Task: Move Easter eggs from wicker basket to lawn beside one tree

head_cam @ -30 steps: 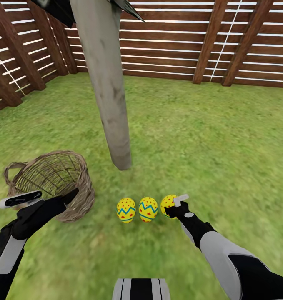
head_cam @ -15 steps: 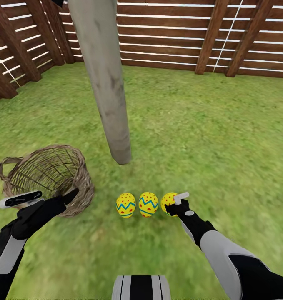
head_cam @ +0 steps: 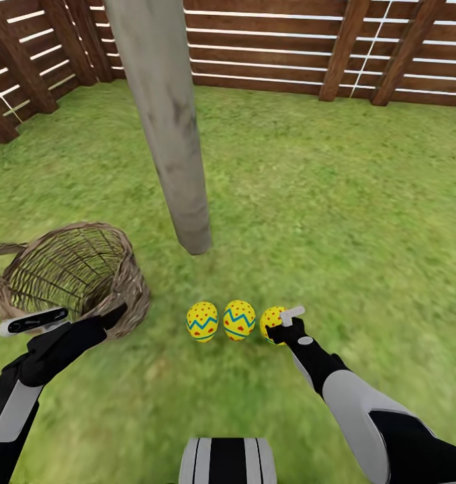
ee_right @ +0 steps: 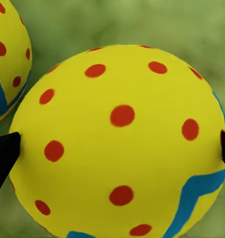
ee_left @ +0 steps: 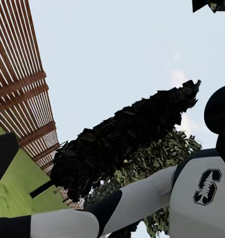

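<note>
Three yellow Easter eggs with blue zigzags and red dots stand in a row on the lawn (head_cam: 335, 202), a short way in front of the pale trunk of the tree (head_cam: 170, 134). The left egg (head_cam: 202, 321) and middle egg (head_cam: 239, 319) stand free. My right gripper (head_cam: 281, 327) is shut on the right egg (head_cam: 270, 323), which rests on the grass; its black fingertips (ee_right: 3, 153) press both sides of this egg (ee_right: 122, 144). The wicker basket (head_cam: 66, 269) sits at the left, no egg showing inside. My left gripper (head_cam: 66, 319) hangs open just in front of it.
A brown slat fence (head_cam: 268, 60) closes the lawn at the back and left. In the left wrist view a dark-foliaged tree (ee_left: 127, 139), the fence (ee_left: 23, 84) and sky appear. Open grass stretches right of the trunk.
The head camera has tilted down, so fence, trunk base and basket sit higher in the picture. Both arms keep their places.
</note>
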### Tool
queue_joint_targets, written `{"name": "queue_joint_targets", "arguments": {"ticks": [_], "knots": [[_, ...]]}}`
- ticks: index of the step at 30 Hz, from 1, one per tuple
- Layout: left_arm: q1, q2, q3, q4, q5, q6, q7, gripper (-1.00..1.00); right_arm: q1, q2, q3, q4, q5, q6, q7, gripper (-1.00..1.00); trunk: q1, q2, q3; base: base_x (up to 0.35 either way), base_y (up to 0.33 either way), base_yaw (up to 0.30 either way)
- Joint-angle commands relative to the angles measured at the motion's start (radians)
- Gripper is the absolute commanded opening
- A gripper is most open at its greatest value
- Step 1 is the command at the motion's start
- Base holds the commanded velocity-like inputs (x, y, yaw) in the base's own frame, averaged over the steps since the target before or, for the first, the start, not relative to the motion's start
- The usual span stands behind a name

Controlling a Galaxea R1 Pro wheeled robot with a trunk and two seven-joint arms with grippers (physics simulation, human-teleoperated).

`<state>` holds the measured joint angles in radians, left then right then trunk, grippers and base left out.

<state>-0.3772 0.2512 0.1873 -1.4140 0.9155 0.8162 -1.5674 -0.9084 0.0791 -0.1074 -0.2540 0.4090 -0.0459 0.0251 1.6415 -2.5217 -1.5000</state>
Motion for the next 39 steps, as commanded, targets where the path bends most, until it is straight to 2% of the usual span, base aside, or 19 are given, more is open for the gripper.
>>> {"name": "queue_joint_targets", "arguments": {"ticks": [1, 3, 17, 18, 23, 39], "knots": [[0.0, 0.0, 0.0, 0.0, 0.0, 0.011, -0.003, 1.0, 0.0, 0.001, -0.011, 0.032, 0.01, -0.003, 0.001, -1.0, 0.001, 0.0, -0.005, 0.0, 0.0, 0.0], [0.0, 0.0, 0.0, 0.0, 0.0, 0.011, -0.003, 1.0, 0.0, 0.001, -0.011, 0.032, 0.01, -0.003, 0.001, -1.0, 0.002, -0.001, -0.012, 0.0, 0.0, 0.0], [0.0, 0.0, 0.0, 0.0, 0.0, 0.011, -0.003, 1.0, 0.0, 0.001, -0.011, 0.032, 0.01, -0.003, 0.001, -1.0, 0.002, -0.001, -0.012, 0.0, 0.0, 0.0], [0.0, 0.0, 0.0, 0.0, 0.0, 0.011, -0.003, 1.0, 0.0, 0.001, -0.011, 0.032, 0.01, -0.002, 0.001, 1.0, 0.002, -0.001, -0.012, 0.0, 0.0, 0.0], [0.0, 0.0, 0.0, 0.001, 0.0, 0.011, -0.003, 1.0, 0.0, 0.0, -0.011, 0.031, 0.01, 0.033, 0.002, 1.0, 0.002, -0.001, -0.012, 0.0, 0.0, 0.0], [0.0, 0.0, 0.0, 0.0, 0.0, 0.011, -0.003, 1.0, 0.0, -0.002, -0.011, 0.03, 0.01, 0.038, 0.004, 1.0, -0.006, 0.003, 0.049, 0.0, 0.0, 0.0]]}}
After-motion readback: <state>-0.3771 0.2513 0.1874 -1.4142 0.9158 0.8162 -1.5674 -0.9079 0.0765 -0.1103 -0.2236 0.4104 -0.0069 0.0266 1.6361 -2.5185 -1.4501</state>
